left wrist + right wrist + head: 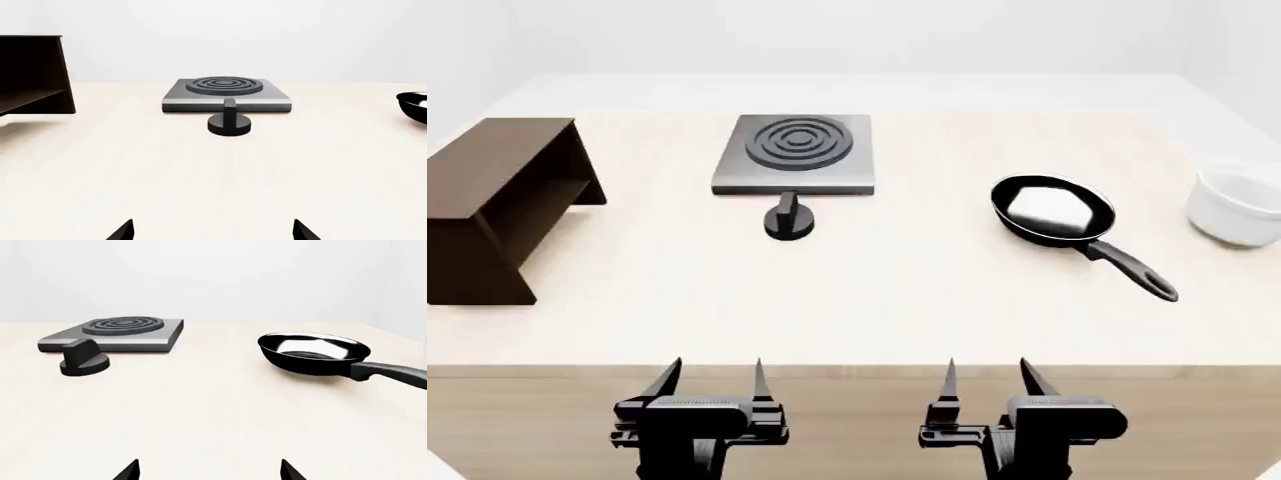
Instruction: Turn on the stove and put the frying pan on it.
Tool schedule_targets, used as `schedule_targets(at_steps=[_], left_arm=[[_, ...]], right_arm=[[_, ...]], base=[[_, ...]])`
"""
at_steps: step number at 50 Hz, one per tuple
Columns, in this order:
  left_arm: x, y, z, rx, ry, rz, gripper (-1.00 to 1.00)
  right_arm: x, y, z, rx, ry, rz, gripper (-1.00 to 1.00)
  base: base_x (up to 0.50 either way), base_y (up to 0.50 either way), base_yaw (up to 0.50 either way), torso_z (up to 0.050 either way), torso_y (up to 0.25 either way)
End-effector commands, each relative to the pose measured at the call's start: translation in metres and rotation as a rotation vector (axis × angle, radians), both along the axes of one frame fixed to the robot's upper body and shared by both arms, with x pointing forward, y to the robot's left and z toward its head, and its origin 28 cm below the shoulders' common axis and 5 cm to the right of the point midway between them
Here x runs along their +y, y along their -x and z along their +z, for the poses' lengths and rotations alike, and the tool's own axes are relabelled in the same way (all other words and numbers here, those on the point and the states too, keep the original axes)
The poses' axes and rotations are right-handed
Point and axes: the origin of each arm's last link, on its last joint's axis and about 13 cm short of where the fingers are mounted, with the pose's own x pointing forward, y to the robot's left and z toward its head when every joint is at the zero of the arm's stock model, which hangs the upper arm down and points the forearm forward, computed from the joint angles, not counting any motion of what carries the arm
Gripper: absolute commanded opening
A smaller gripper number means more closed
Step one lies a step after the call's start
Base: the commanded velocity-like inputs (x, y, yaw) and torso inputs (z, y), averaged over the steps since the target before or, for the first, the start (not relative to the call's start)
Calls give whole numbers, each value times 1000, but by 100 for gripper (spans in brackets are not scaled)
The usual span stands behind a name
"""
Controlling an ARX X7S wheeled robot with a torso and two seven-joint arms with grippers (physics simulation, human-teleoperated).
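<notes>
**Head view: both pincers spread wide, holding nothing**

Left gripper (711, 378) and right gripper (986, 377) hang empty, well short of the stove (795, 153). Its knob (789, 218) sits just before it; the frying pan (1052, 210) lies well right, untouched.

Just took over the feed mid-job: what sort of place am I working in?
Probably a bare simulated kitchen counter: a stove with its knob, a frying pan and a white bowl sit on a pale wooden table.

Bright, even, sharp renders; seemingly faint shadows.
</notes>
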Motion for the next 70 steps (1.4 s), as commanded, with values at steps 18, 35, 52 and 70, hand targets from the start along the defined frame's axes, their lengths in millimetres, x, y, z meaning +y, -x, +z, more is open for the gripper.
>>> schedule_targets(at_steps=[18,35,52,70], left_arm=[[1,0,0,7,-32,12,100],[10,-12,53,-46,-32,69,100],[13,-11,71,-84,-30,82,100],[15,-12,68,-77,-34,88,100]], right_arm=[[1,4,-2,-39,-40,78,100],[-8,-4,48,-79,0,-26,100],[-13,-2,68,-131,-15,-30,100],[-16,-2,69,-139,-48,-22,100]], base=[[0,0,0,0,0],[0,0,0,0,0],[16,0,0,0,0],[491,0,0,0,0]])
